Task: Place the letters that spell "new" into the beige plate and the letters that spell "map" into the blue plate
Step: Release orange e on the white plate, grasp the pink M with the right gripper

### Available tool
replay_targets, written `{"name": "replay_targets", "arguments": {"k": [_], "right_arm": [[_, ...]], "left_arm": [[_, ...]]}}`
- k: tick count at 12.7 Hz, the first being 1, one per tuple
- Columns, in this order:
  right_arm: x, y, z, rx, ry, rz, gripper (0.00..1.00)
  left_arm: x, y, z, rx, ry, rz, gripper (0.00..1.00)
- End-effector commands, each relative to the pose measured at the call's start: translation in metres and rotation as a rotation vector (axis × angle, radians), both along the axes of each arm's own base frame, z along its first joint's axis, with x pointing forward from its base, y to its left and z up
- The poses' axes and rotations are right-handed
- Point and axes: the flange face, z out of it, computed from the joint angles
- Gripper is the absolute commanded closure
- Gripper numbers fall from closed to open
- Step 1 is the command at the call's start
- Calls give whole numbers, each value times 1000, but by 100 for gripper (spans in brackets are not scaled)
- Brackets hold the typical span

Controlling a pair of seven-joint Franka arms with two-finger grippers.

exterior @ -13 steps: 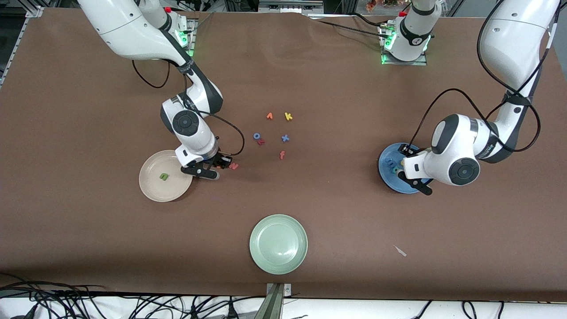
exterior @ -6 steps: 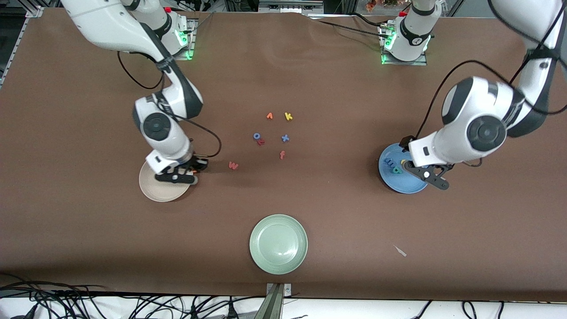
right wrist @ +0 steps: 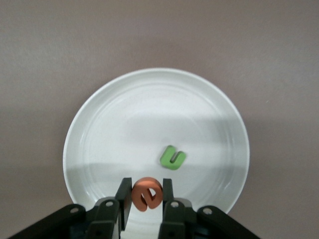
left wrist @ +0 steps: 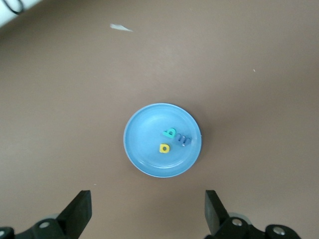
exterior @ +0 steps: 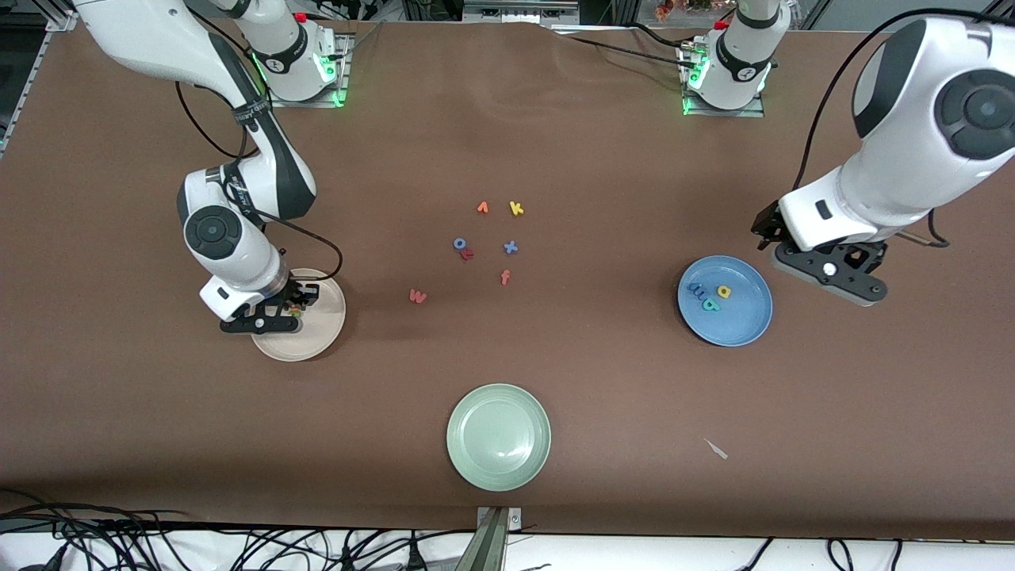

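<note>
While my right gripper [exterior: 295,305] pinches the orange e [right wrist: 147,193] over the beige plate [exterior: 323,333] holding the green n [right wrist: 173,158], the red w [exterior: 418,296] lies on the table; m, a, p [exterior: 710,296] sit in the blue plate [exterior: 745,333]; my left gripper [left wrist: 147,215] hangs spread beside it.

green n [right wrist: 173,158] in beige plate [right wrist: 99,114] | orange e [right wrist: 147,193] held above | red w [exterior: 418,296] on table | m [left wrist: 183,140], a [left wrist: 170,133], p [left wrist: 164,148] in blue plate [left wrist: 144,154]

The brown paper-covered table [exterior: 555,373] carries 3 round shallow plates: a cream-beige plate [exterior: 321,329] under the right gripper [exterior: 295,305], a sky-blue plate [exterior: 741,325] near the left gripper [exterior: 852,266], and a pale green plate [exterior: 498,436]. Small foam letters lie between them: red w [exterior: 418,296], red f [exterior: 505,277], blue x [exterior: 511,247], yellow k [exterior: 516,208].
</note>
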Motion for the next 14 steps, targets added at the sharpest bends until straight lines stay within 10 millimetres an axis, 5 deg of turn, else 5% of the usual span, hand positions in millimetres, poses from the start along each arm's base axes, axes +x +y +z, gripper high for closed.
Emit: {"name": "replay_targets", "arguments": {"k": [1,2,6,11,14], "right_arm": [[-5,5,-2,53,17,-55,47],[-6,8,-2,57,17,-62,38],[-9,46,-9,84,15,-158,36],[-19,145,-22,155,-7,-303,31],[-30,177,-44,185,-27,-339,31]], "left_arm": [[-14,48,42,-135,-27,149,0],[-17,63,49,-187,-31,194,0],[-47,79,62,-175,-97,297,0],[-37,78,34,-160,-40,313,0],[-42,75,41,-156,-30,402,0]]}}
